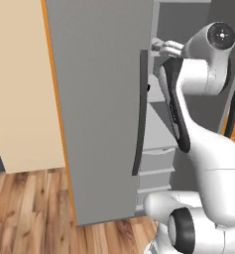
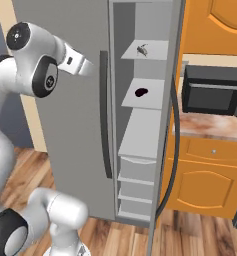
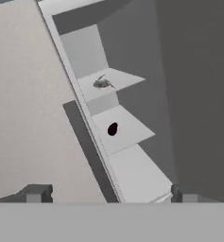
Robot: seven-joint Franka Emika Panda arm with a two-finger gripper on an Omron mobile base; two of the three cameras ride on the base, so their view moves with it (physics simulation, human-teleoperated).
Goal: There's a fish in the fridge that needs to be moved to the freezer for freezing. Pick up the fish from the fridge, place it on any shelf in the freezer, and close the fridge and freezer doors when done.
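Right base view shows the freezer (image 2: 140, 130) standing open, and the fish (image 2: 142, 49) lies on its top shelf (image 2: 155, 50), up at twelve o'clock from a small dark blob (image 2: 141, 92) on the next board down. Freezer door (image 2: 172, 125) hangs ajar at three o'clock of the shelves, and the shut fridge door (image 2: 72, 130) sits at nine o'clock with its dark handle (image 2: 105, 117). Microwave (image 2: 215, 90) waits on the counter (image 2: 210, 125) beyond. Hand view: the hand (image 3: 108, 194) is spread wide, holding nothing, fish (image 3: 102, 83) well ahead of its tips.
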